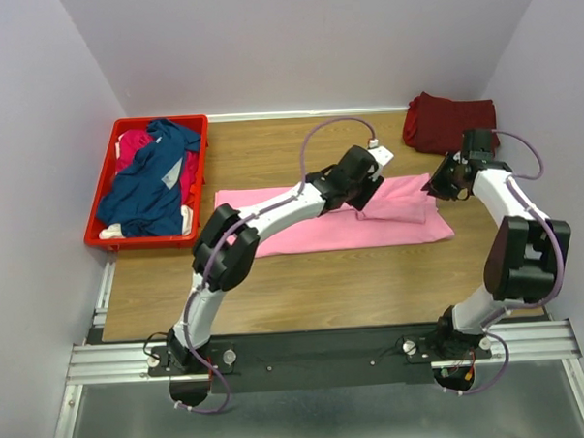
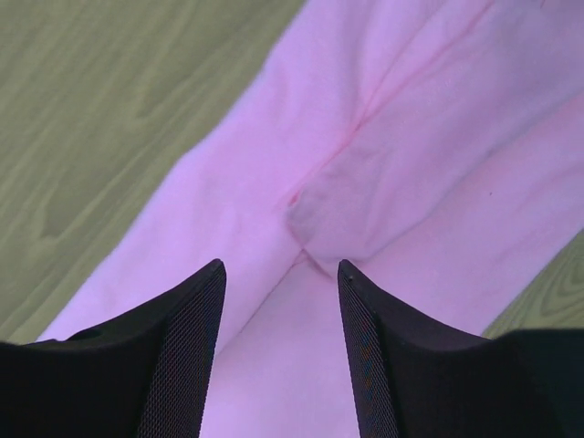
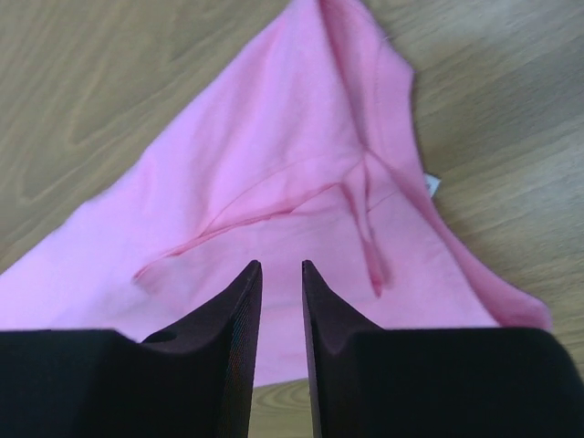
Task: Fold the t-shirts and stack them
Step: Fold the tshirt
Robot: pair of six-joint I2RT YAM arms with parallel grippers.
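A light pink t-shirt (image 1: 302, 233) lies folded into a long band across the middle of the table (image 1: 324, 285). My left gripper (image 1: 369, 196) hovers over its right half, open, with only pink cloth (image 2: 411, 137) below the fingers and nothing between them (image 2: 280, 266). My right gripper (image 1: 433, 187) sits at the shirt's right end, its jaws a narrow gap apart (image 3: 279, 266) and holding nothing; the pink shirt (image 3: 274, 137) with its sleeve seams lies under it. A folded dark maroon t-shirt (image 1: 450, 122) rests at the back right. A navy t-shirt (image 1: 150, 186) and a magenta one (image 1: 132, 146) lie crumpled in the crate.
The red plastic crate (image 1: 162, 120) stands at the table's left edge. Grey walls close in the table at the back and on both sides. The arms' base rail (image 1: 327, 351) runs along the near edge.
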